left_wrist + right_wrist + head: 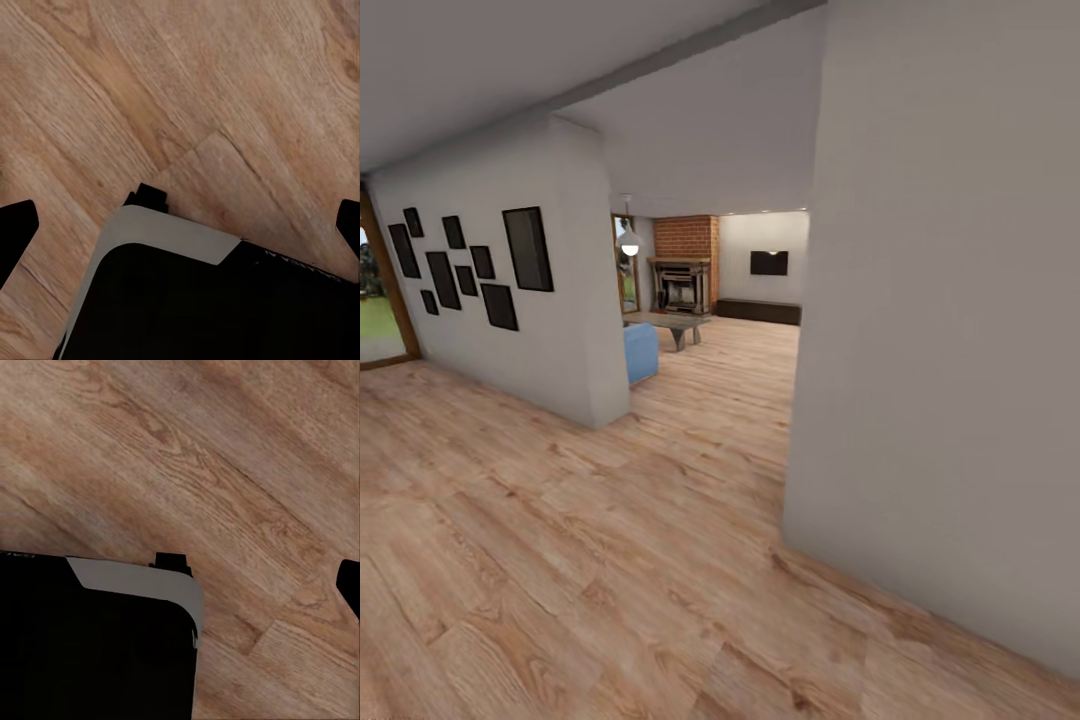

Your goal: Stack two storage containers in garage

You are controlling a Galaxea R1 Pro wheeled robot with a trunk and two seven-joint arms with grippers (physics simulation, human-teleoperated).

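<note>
The storage containers are out of view, and so are the garage and its floor. Through the opening ahead I see the living room (745,345) with a red brick fireplace (685,240), a black wall TV (769,263) and a long low dark bench (758,311). My left gripper (180,229) hangs open over light wood planks, a black fingertip at each side, with nothing between them. My right gripper (180,585) is also open and empty; one fingertip (349,585) shows, the other blends into my black base (90,645).
A white partition wall (575,300) with several black picture frames stands to the left. A white wall corner (800,500) stands close on the right. Beyond the passage between them are a blue sofa (641,352) and a low table (678,325). Far left is a glass door (375,320).
</note>
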